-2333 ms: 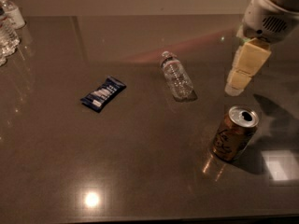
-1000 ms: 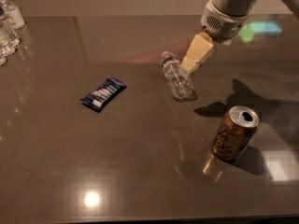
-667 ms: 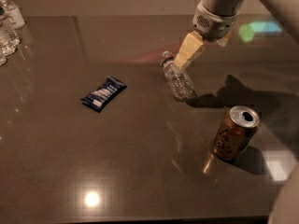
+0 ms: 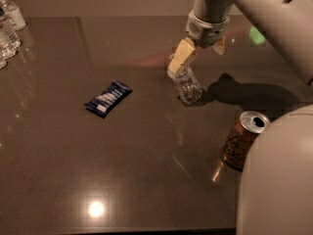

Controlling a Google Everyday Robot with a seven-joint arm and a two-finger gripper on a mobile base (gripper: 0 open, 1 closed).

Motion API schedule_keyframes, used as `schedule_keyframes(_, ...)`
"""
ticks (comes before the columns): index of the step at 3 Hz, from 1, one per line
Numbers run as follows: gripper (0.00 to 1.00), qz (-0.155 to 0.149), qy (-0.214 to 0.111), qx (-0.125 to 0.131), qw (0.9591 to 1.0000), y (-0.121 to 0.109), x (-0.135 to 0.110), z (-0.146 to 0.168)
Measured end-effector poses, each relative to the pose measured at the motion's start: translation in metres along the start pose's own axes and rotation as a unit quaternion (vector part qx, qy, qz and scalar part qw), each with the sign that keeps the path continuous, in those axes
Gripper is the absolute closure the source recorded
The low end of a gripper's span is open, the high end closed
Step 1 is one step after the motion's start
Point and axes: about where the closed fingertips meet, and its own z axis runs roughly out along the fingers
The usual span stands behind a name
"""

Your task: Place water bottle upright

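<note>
Well left of the jaws, a blue snack packet (image 4: 108, 98) lies flat, clear of the work. The gripper (image 4: 201, 52) hangs with its jaws apart at the cap end of the water bottle (image 4: 188, 85), which lies on its side just below them, probably so they can straddle its neck and tip it up. Below and right of them stands an opened gold can (image 4: 243, 138), close enough to mind.

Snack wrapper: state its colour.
Snack wrapper: dark blue, white print; camera view. Gripper at water bottle.
</note>
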Motion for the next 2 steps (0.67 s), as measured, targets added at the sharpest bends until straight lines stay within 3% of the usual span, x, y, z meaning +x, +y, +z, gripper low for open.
schedule_keyframes(2, 0.0, -0.011, 0.011, -0.019, 0.9997, 0.016, -0.024, 0.02)
